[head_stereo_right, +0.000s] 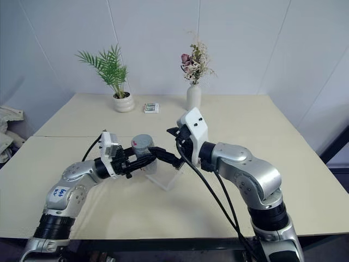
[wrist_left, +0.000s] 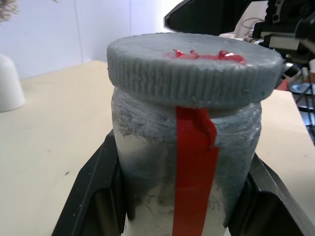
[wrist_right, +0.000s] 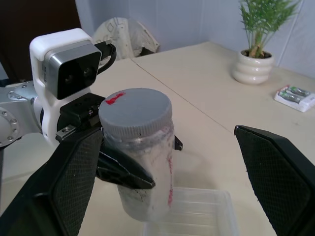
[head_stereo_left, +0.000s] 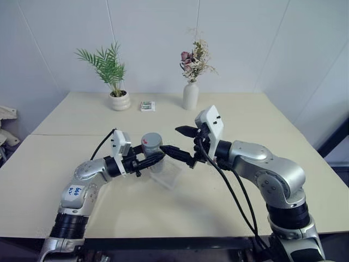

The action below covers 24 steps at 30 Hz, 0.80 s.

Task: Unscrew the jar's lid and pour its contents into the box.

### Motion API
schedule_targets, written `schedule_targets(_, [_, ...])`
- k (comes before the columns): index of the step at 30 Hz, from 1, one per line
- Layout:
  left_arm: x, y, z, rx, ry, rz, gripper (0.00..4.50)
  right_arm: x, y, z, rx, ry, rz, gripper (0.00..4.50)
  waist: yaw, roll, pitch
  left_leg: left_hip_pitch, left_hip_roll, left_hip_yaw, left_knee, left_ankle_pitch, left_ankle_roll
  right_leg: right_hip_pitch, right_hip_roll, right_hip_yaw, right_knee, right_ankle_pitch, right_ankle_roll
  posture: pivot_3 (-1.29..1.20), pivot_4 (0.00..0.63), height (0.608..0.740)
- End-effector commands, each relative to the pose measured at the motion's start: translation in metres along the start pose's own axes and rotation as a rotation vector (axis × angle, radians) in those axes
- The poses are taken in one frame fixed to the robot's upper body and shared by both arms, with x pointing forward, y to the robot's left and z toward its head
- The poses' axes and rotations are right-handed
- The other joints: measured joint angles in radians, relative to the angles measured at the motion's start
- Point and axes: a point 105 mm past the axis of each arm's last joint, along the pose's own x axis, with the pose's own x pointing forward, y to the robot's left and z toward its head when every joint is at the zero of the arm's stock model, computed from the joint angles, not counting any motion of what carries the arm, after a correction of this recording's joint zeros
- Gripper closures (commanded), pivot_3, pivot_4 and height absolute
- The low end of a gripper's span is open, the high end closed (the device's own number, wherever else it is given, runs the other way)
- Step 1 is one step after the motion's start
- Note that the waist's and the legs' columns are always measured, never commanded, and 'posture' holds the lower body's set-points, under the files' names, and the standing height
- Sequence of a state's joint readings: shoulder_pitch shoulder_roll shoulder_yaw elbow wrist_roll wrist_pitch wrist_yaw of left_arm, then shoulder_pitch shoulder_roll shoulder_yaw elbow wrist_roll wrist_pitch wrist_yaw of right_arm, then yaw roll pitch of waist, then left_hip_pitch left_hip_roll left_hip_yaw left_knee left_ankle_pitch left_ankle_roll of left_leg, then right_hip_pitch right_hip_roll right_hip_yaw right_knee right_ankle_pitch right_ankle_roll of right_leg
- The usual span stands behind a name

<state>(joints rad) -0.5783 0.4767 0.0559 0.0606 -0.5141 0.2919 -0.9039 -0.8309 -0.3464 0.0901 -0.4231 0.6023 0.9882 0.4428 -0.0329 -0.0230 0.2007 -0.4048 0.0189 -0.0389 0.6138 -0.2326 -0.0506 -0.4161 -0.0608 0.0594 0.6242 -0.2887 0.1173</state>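
My left gripper (head_stereo_left: pixel 148 159) is shut on the jar (head_stereo_left: pixel 152 150), holding it upright above the table. The jar (wrist_left: pixel 197 162) is frosted and silvery, with a red strip down its side. Its ribbed grey lid (wrist_left: pixel 192 64) sits on top with a red smear on it. My left fingers (wrist_left: pixel 96 196) press the jar's body from both sides below the lid. My right gripper (head_stereo_left: pixel 180 143) is open and level with the lid, just to its right, both fingers still short of the jar, not touching. The clear box (wrist_right: pixel 202 211) lies on the table under the jar. The contents are hidden inside.
At the back of the table stand a potted palm (head_stereo_left: pixel 113 82), a white vase of dried flowers (head_stereo_left: pixel 191 94) and a small green-and-white packet (head_stereo_left: pixel 148 106). Cables hang from my right wrist (head_stereo_left: pixel 229 180).
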Motion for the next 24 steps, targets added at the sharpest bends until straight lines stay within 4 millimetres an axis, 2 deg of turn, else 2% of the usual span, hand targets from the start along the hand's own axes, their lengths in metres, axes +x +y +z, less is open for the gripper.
schedule_targets(1, [0.005, -0.003, 0.010, 0.027, -0.025, -0.037, 2.49, 0.006, 0.006, 0.009, -0.027, -0.022, 0.000, 0.00, 0.000, 0.000, 0.000, 0.000, 0.000, 0.000, 0.000, 0.000, 0.000, 0.000, 0.000, 0.000, 0.001, 0.000, 0.000, 0.00, 0.150, 0.740])
schedule_targets(23, [0.011, -0.012, 0.009, 0.009, -0.024, -0.083, 2.49, 0.020, 0.014, 0.003, 0.004, 0.003, 0.032, 0.00, 0.002, 0.000, 0.000, 0.000, 0.000, -0.001, 0.000, 0.000, 0.000, 0.000, 0.000, 0.000, 0.002, 0.000, 0.000, 0.00, 0.150, 0.740])
schedule_targets(24, [0.011, -0.012, 0.009, 0.009, -0.024, -0.083, 2.49, 0.020, 0.014, 0.002, 0.003, 0.004, 0.033, 0.18, 0.002, 0.000, 0.000, 0.000, 0.000, -0.001, 0.000, 0.000, 0.000, 0.000, 0.000, 0.000, 0.002, 0.000, 0.000, 0.00, 0.150, 0.740])
